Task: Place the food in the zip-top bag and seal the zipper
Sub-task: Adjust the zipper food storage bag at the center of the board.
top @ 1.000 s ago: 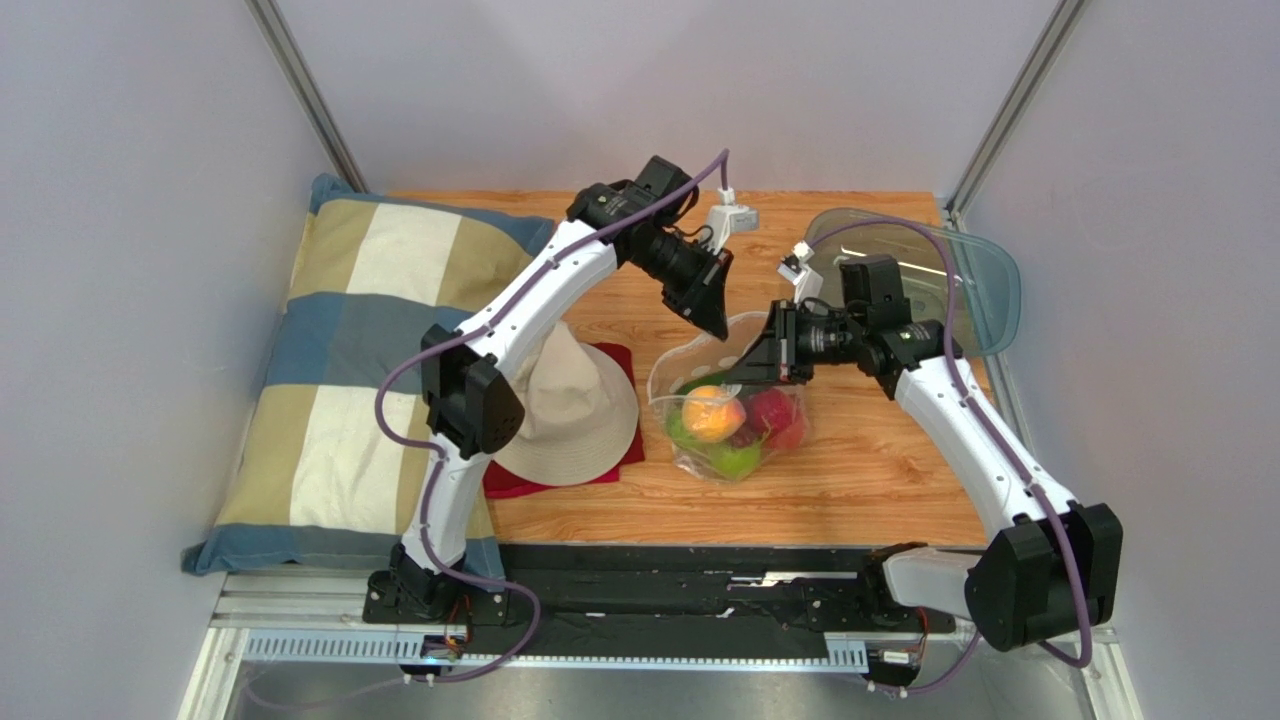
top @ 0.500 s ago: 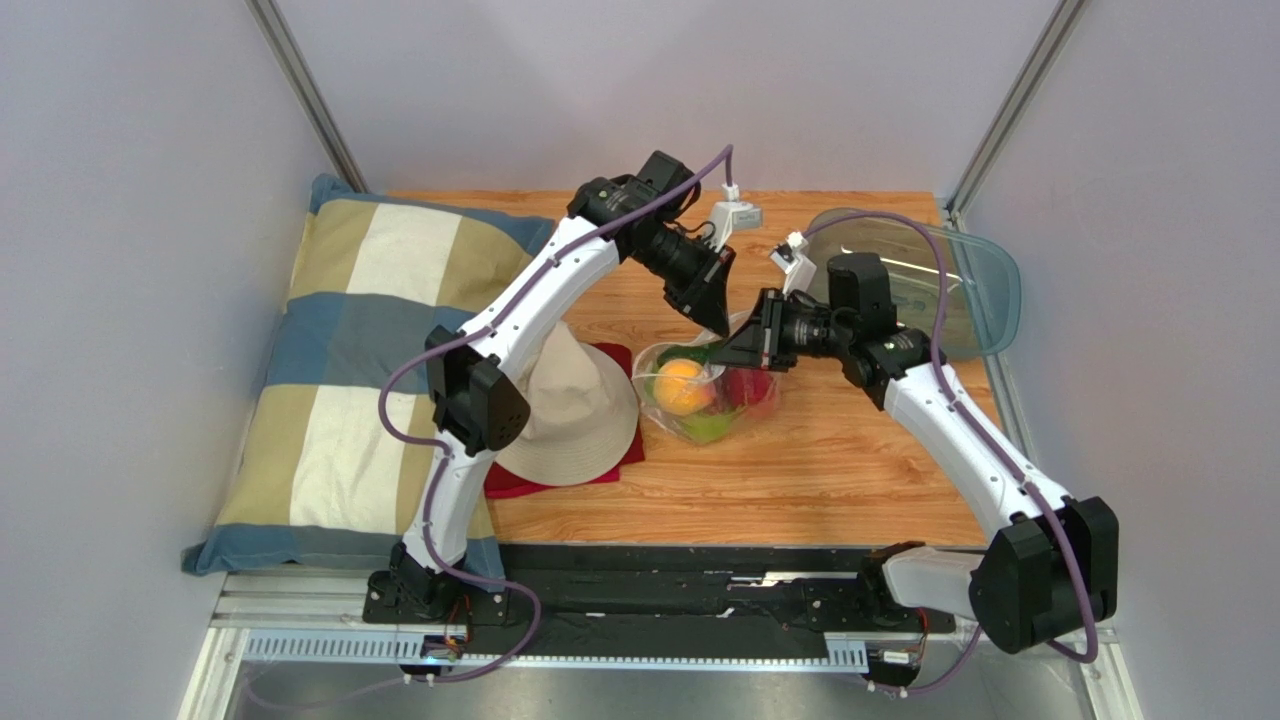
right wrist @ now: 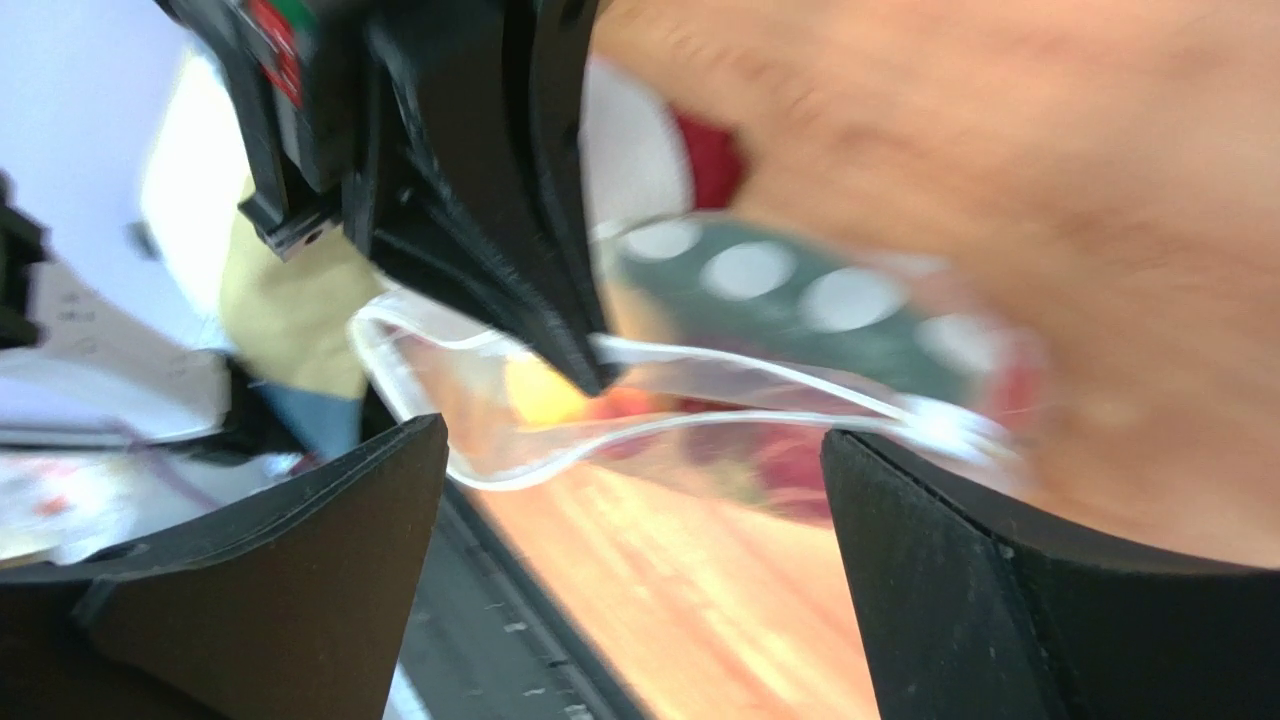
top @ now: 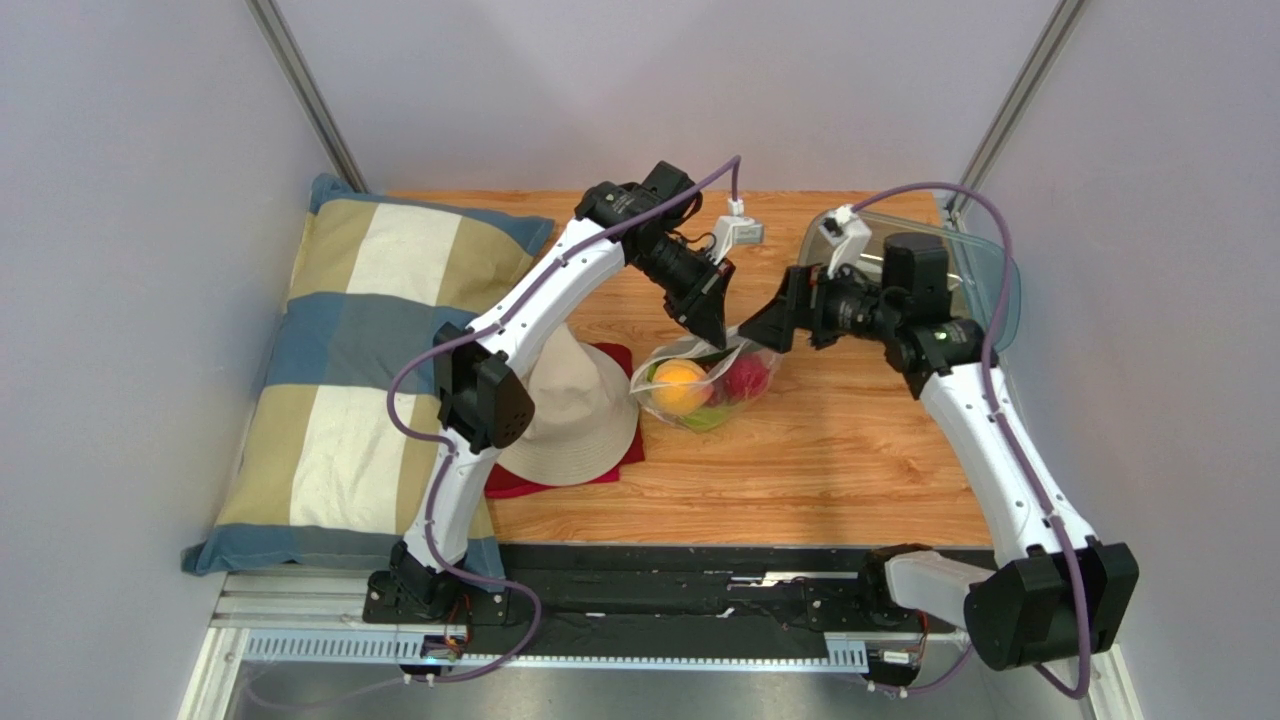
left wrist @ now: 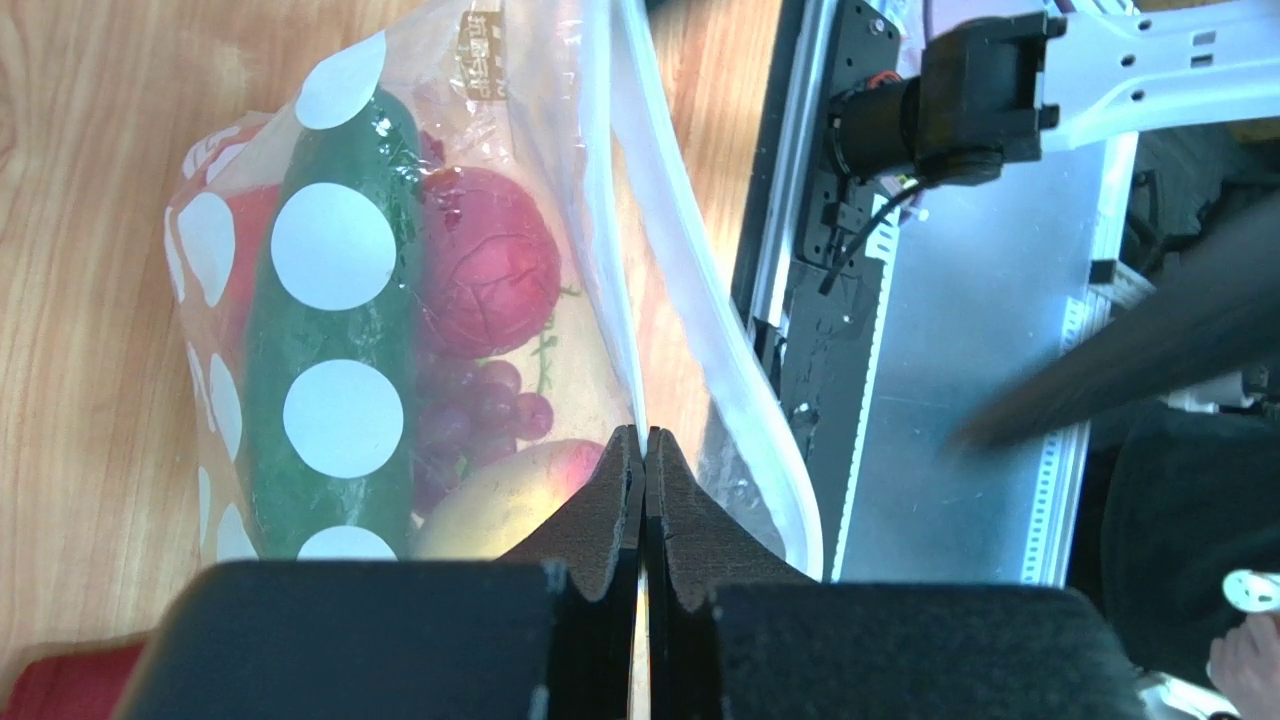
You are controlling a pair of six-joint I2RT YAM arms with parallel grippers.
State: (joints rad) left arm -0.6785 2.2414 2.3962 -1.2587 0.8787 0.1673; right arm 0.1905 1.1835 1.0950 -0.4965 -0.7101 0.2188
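Note:
The zip-top bag [top: 703, 384], clear with white dots, rests on the wooden table with the food inside. An orange ball [top: 679, 387], a red ball [top: 747, 375] and a green ball [top: 706, 419] show through it. The left wrist view shows a dark green long piece [left wrist: 338, 333], a red ball [left wrist: 489, 285] and purple grapes [left wrist: 484, 420] behind the dotted plastic [left wrist: 334, 248]. My left gripper [left wrist: 643, 438] is shut on one lip of the zipper [left wrist: 628, 300]. The other lip [left wrist: 751, 405] bows away, so the mouth gapes. My right gripper [right wrist: 634, 435] is open just off the zipper [right wrist: 721, 360], holding nothing.
A beige hat [top: 564, 405] lies on a red cloth [top: 628, 447] left of the bag. A checked pillow [top: 361, 375] fills the left side. A grey translucent tray [top: 984, 293] sits at the back right, behind my right arm.
My right gripper has opened, let go of the bag's mouth and drawn back to the right. The bag has shifted left and towards the back.

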